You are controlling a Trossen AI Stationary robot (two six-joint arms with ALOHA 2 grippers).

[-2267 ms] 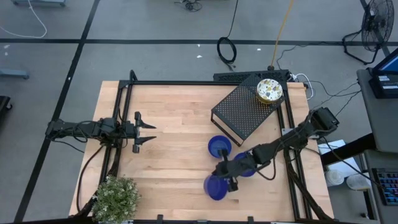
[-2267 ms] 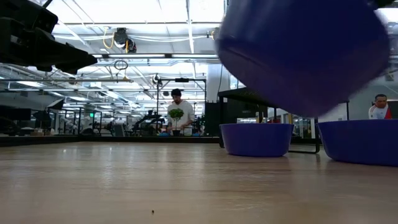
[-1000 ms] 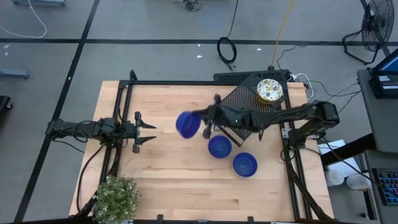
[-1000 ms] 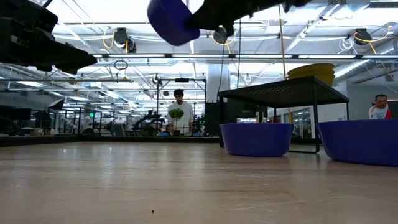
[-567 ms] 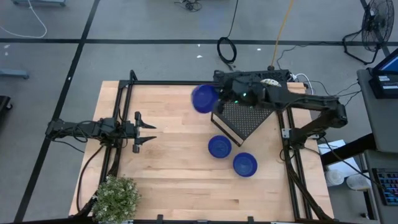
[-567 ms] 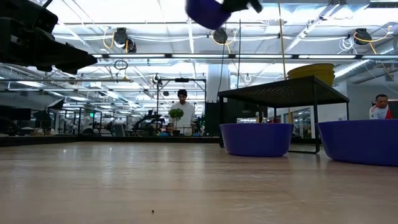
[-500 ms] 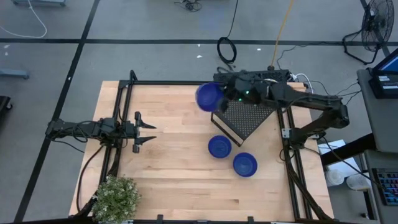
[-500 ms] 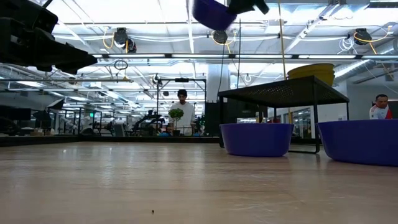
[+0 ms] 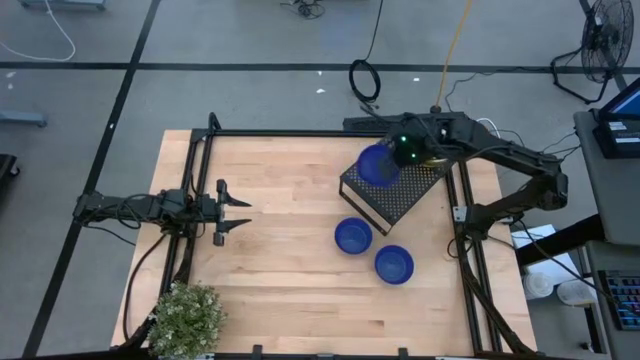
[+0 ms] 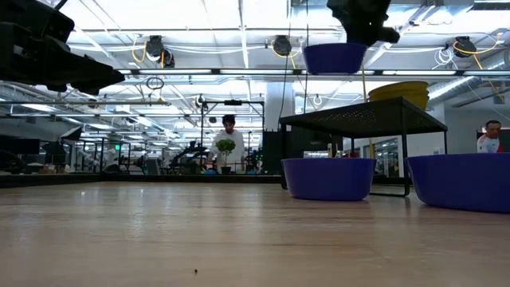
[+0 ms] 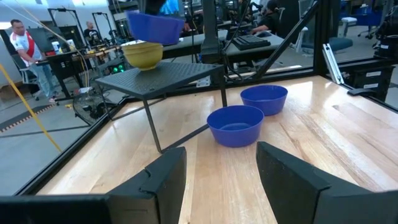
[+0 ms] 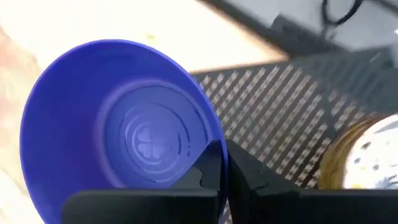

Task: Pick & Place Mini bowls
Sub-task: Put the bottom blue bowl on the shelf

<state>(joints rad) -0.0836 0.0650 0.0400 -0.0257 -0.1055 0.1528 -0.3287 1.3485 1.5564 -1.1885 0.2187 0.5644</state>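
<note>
Right gripper (image 12: 214, 163) pinching blue bowl (image 9: 377, 165) above black box (image 9: 395, 188), floral bowl (image 9: 436, 152) on box, left gripper (image 9: 243, 214) spread

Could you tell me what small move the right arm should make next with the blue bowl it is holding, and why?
Probably lower it straight down. The right tool is shut on the blue bowl, which hangs level above the black perforated box, clear of its top in the low view. The speckled bowl already sits on the box beside it, so a bare patch seems free underneath.
</note>
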